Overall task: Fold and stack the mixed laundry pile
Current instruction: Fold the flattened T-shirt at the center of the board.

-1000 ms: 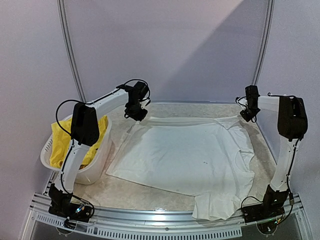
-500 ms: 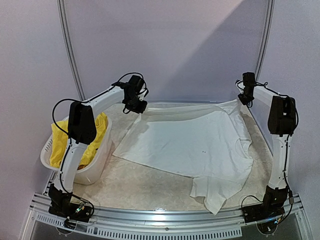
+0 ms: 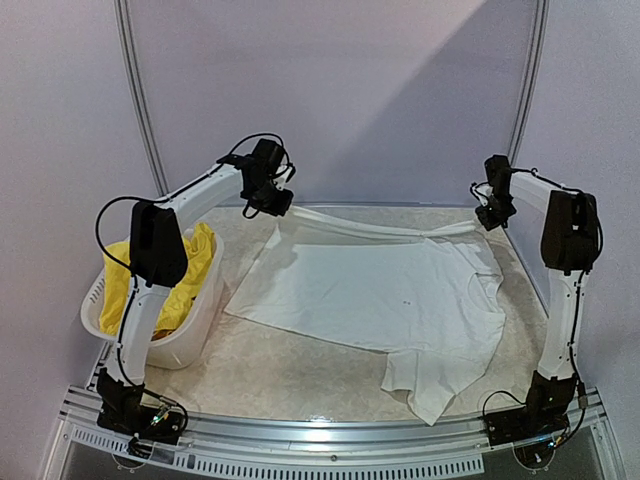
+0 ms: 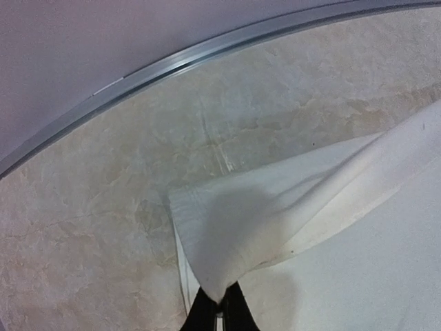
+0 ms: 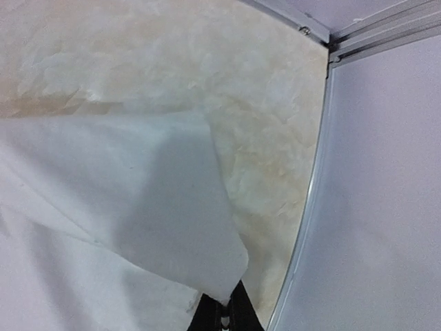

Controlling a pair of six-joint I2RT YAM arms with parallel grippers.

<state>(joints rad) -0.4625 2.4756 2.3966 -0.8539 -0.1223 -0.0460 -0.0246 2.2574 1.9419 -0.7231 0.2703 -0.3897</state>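
Over the beige marbled tabletop (image 3: 290,372), my left gripper (image 3: 277,211) and right gripper (image 3: 490,222) are pinching the white cloth T-shirt (image 3: 380,290) by its raised edge.

The left gripper (image 4: 219,314) shows only as two dark fingertips at the bottom edge, pressed together on a pinched fold of the white T-shirt (image 4: 275,221). Above the gripper the cloth fans out into a shaded corner, its edge running up and to the right of the gripper in a taut, lifted band. More of the shirt lies flat to the right of the gripper. Left of and above the gripper is the bare, beige marbled table (image 4: 103,207). Beyond it, farthest from the gripper, a curved metal rail (image 4: 172,62) borders a pale purple wall (image 4: 103,27).
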